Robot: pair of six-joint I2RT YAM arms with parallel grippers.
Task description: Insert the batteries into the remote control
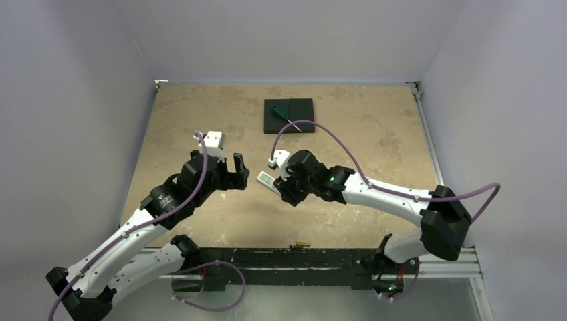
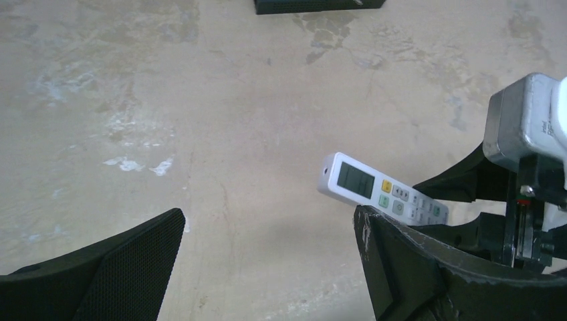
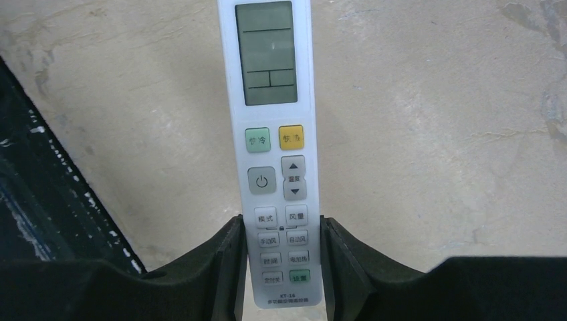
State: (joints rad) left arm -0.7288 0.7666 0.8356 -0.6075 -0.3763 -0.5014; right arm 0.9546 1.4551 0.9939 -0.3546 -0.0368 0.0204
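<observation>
The remote is in the right gripper, whose two fingers are clamped on its long edges at the lower button end. The display end sticks out free, button face up, toward the left gripper. That gripper is spread wide with nothing in it, just beside the display end but apart from it.

The batteries show only as a small goldish speck at the near edge of the table, between the two arm bases and well apart from the remote. The speck is too small to tell whether it is one cell or two. At the far side lies the pad with the screwdriver on it.

The step in hand looks like a pass or a turn-over, since the battery bay is probably on the back, which no view shows. To do it well, the left gripper should close on the free display end across the narrow edges. It should sit square rather than skewed, and close before the right fingers let go, so the remote never hangs by a corner. The new hold should leave the lower back uncovered, because the right fingers now sit about where the bay would be.
</observation>
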